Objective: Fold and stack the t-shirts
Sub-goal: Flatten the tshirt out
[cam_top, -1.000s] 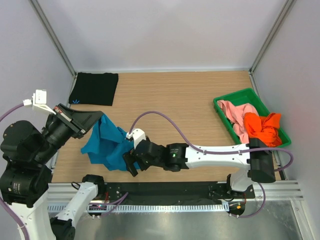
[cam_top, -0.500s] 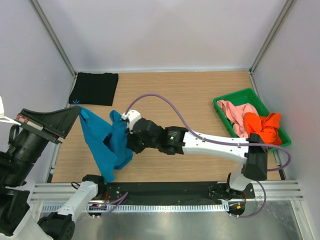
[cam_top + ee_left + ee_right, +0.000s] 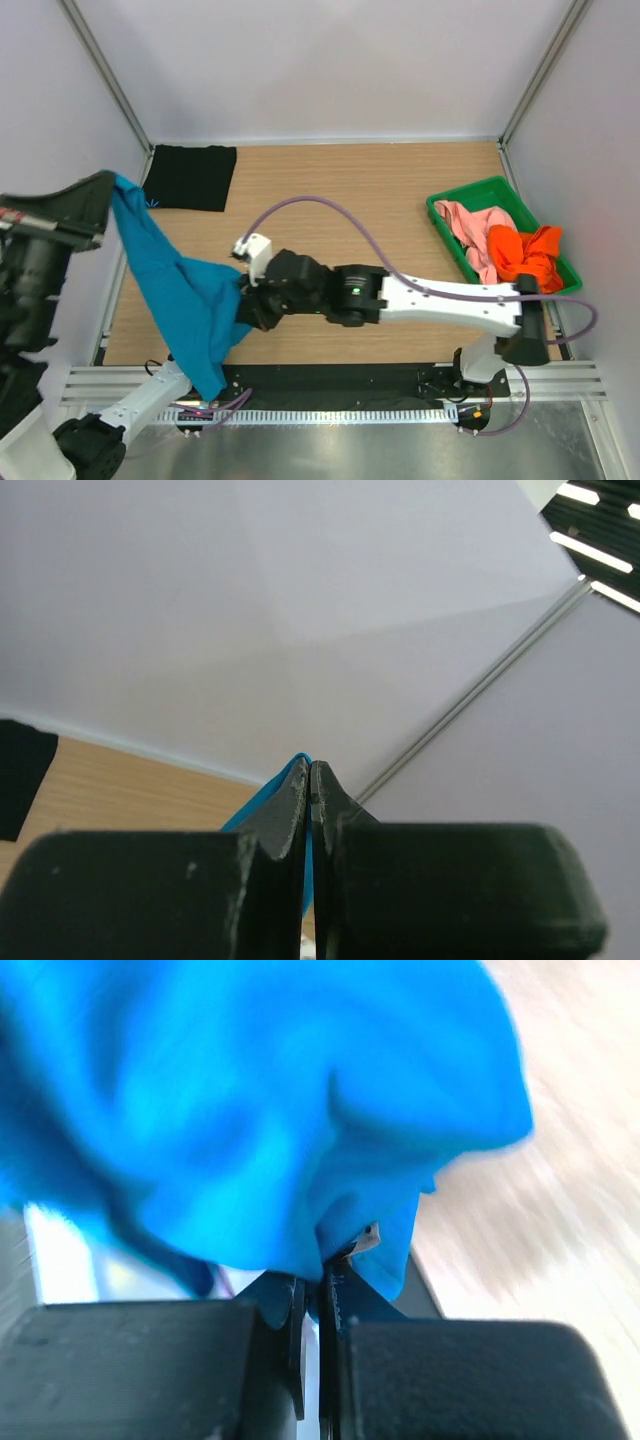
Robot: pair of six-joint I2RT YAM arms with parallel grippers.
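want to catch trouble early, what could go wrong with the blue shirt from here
The shirt is bunched between the left claw and right claw, so it may lie down creased. Its lower end hangs past the table's near edge, over the cables, and could snag. Each claw pinches only a thin edge, which might slip.

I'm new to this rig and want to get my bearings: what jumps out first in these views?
A teal-blue t-shirt hangs stretched above the left side of the table, pinched by the left gripper up high and the right gripper lower down. A folded black t-shirt lies in the far left corner; a pink t-shirt and an orange t-shirt sit crumpled in the green tray on the right.
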